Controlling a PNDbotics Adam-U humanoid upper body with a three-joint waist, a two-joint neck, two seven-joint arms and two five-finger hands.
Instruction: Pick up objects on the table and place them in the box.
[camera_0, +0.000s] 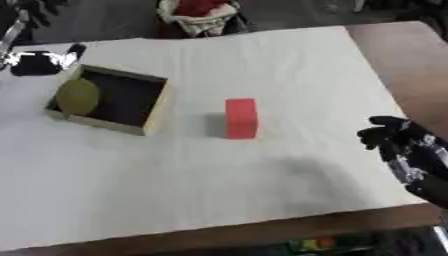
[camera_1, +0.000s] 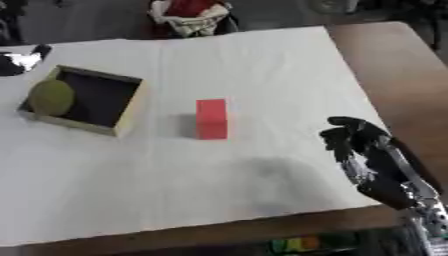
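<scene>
Hovering your right robot hand (camera_1: 357, 145) over the bench (camera_1: 262, 60), fingers curled on nothing, red block (camera_0: 241, 118) beside the box (camera_0: 156, 107).

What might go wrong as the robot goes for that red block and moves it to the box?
The red rectangular block stands upright on the white cloth, so the right hand, approaching from the side, may topple it. The open wooden box already holds a round olive-green object, so the block could land on it or catch the near wall.
</scene>
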